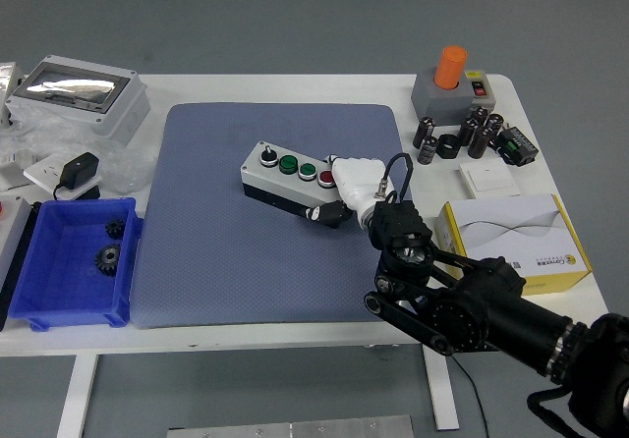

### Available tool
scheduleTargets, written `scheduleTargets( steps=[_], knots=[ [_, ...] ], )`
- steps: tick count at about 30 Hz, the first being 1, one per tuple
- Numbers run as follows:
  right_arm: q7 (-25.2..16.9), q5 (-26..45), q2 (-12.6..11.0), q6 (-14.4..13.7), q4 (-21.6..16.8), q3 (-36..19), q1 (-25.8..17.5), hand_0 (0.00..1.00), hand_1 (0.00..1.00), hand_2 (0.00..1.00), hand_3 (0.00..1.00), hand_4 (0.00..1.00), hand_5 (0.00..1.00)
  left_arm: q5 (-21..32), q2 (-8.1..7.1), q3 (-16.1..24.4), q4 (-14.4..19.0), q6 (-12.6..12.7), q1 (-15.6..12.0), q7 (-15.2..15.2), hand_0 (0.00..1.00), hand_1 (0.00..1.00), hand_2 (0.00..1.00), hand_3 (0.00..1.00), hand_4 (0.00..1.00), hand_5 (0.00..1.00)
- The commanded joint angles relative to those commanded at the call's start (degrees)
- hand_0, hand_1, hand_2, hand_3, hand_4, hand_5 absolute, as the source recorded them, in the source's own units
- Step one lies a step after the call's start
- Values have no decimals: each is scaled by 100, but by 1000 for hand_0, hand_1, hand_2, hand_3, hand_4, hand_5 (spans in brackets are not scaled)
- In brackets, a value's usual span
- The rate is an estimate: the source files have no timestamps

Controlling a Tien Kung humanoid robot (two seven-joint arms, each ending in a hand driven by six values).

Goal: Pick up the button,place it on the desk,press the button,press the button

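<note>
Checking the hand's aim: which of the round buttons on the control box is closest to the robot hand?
The red button, at the right end of the control box, right beside the robot hand. The two green buttons sit farther left.

Robotics lab or workshop bench

Gears are kept in a blue bin; capacitors and an electrical enclosure are laid out.

a grey and black button box with green and red buttons lies on a blue-grey mat.
</note>
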State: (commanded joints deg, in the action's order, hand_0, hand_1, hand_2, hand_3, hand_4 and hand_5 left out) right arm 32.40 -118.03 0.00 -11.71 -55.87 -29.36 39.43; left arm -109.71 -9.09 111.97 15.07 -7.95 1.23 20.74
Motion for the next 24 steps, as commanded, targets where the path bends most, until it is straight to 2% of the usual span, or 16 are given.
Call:
scheduleTargets(
  steps=[2,3,8,9,14,17,20,24],
  knots=[
    [-28,6,0,-21,2,2,-2,97,328,406,619,434,154,4,1,0,-2,11,-1,-15,771,756,729,851,873,688],
    [-55,6,0,-48,2,-2,-4,51,286,368,497,279,2,0,1,3,-4,19,-2,-30,771,754,727,848,873,685],
    [-195,0,0,-217,-26,-54,-12,51,286,368,497,279,2,-11,2,15,-11,56,-6,-90,771,754,727,848,873,685],
    [-215,2,0,-242,-28,-58,-14,42,251,354,416,218,2,-11,2,16,-12,61,-7,-97,770,754,727,846,874,684],
    [-357,31,0,-439,-56,-87,-35,42,251,354,416,218,2,-16,12,26,-16,91,-13,-142,770,754,727,846,874,684],
    [-587,39,-26,-608,-215,-152,-56,39,231,365,423,232,2,-12,21,27,-20,110,-12,-167,771,751,726,842,880,677],
    [-898,43,-239,-710,-533,-158,-85,39,231,365,423,232,2,-2,32,24,-18,124,-16,-170,771,751,726,842,880,677],
    [-1347,281,-666,-637,-1028,28,-123,33,221,375,424,224,2,11,59,17,-19,134,-26,-178,770,751,725,841,880,676]
  ],
)
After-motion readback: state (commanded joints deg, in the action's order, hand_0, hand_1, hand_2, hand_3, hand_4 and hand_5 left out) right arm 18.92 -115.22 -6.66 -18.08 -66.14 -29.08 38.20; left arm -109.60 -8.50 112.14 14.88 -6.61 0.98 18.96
